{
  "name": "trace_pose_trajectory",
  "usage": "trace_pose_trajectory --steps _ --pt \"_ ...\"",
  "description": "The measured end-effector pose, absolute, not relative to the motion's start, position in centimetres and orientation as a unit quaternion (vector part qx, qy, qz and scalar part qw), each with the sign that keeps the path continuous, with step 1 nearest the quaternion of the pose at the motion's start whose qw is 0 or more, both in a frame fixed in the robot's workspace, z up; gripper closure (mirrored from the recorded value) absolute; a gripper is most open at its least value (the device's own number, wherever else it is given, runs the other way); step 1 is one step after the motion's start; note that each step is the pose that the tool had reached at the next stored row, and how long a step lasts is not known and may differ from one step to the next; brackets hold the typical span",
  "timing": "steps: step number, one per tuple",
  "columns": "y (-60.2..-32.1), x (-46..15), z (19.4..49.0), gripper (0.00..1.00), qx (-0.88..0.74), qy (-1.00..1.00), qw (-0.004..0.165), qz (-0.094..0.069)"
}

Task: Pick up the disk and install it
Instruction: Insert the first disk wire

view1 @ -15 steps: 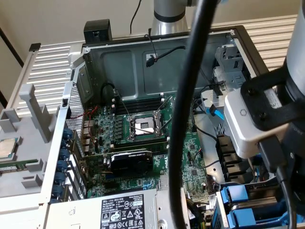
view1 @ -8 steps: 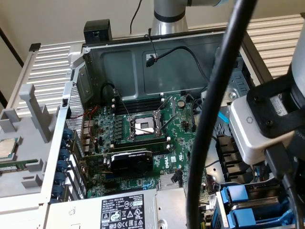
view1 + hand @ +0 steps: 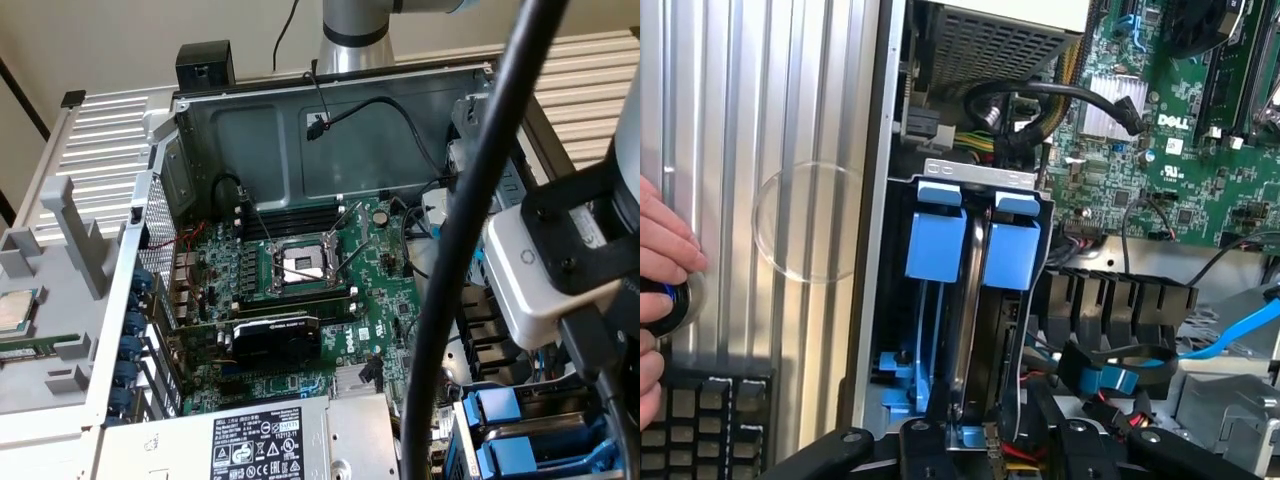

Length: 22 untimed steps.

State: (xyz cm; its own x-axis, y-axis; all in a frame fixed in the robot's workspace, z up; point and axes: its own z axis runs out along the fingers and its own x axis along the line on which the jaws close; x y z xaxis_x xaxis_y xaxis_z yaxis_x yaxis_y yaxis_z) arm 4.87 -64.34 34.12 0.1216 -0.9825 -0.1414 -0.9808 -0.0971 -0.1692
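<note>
Exterior view: the open grey metal computer case (image 3: 330,110) is lying with its green motherboard (image 3: 330,270) facing up. Blue plastic drive carriers (image 3: 510,430) are sitting in the near corner on the exterior view's right, beside the grey power-supply box with a black warning label (image 3: 300,440). A small square silver processor chip (image 3: 15,310) is resting outside the case, on the exterior view's left.

Wrist view: the black gripper (image 3: 995,450) is hovering close over the drive bay. The flat silver-grey metal disk (image 3: 975,300) is standing edge-on between the two blue carrier tabs, inside the bay. The gripper is open. A person's hand (image 3: 660,280) is resting on the ribbed silver panel (image 3: 790,120) beside the case.
</note>
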Motion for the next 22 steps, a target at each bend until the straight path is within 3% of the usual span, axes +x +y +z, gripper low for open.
trace_pose_trajectory --steps 12,13,19,21,22 --pt "-64.59 4.87 33.81 0.58 -0.740 0.662 0.121 0.006" --pt "-64.62 4.87 33.80 0.66 -0.740 0.662 0.122 0.007" --pt "-64.82 4.87 33.81 0.68 -0.739 0.662 0.128 0.013" --pt "-64.82 4.87 33.81 0.81 -0.738 0.662 0.130 0.014" --pt "-64.83 4.87 33.82 0.81 -0.738 0.662 0.130 0.015"
